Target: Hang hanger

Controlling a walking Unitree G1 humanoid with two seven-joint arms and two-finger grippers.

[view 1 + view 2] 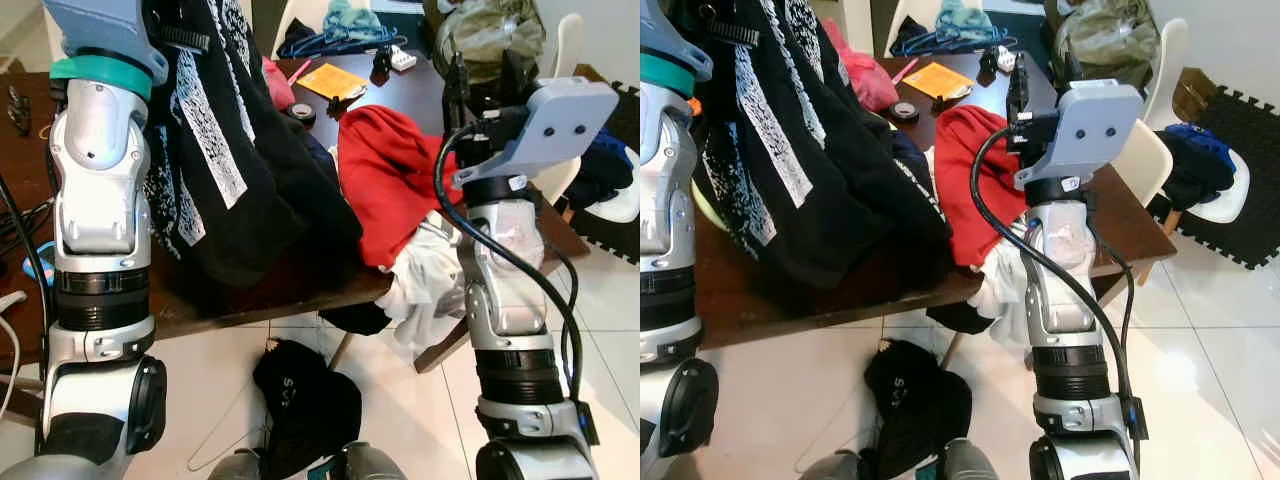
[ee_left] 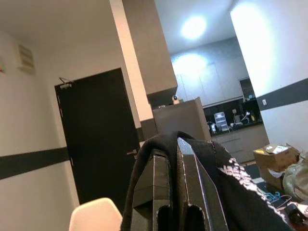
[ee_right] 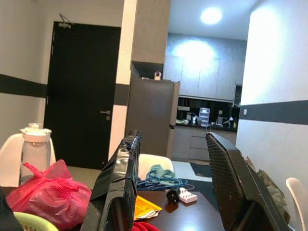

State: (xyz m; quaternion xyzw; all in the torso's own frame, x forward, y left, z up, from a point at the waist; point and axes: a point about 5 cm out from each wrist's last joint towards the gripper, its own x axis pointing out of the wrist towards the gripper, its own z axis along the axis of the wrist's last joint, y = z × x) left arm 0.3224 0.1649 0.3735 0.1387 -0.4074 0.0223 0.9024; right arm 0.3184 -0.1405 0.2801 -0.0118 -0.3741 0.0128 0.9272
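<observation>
One hoodie [image 1: 230,170], black with white print, hangs above the desk [image 1: 300,285] from the raised left gripper [image 2: 175,192]. The gripper's fingers are clenched together with the black cloth draped over their tips. I cannot tell whether a hanger sits inside the hoodie's collar, as the cloth hides it.

By its looks the load is soft, limp and fairly heavy. It will probably swing and sag, and could slide off smooth fingers. The safest hold is likely at the collar or at a hanger's hook, not on loose fabric. The hem trails onto the desk's near edge.

Blue hangers [image 1: 340,42] lie in a heap at the far end of the desk. They seem light, stiff and easily tangled, so each is best taken by the hook or neck.

A red garment [image 1: 390,180] spreads over the right part of the desk, and white cloth spills off its edge. The right gripper [image 3: 173,134] hovers above that side, released and holding nothing. Another black cloth [image 1: 300,400] lies on the floor below the desk's near edge.
</observation>
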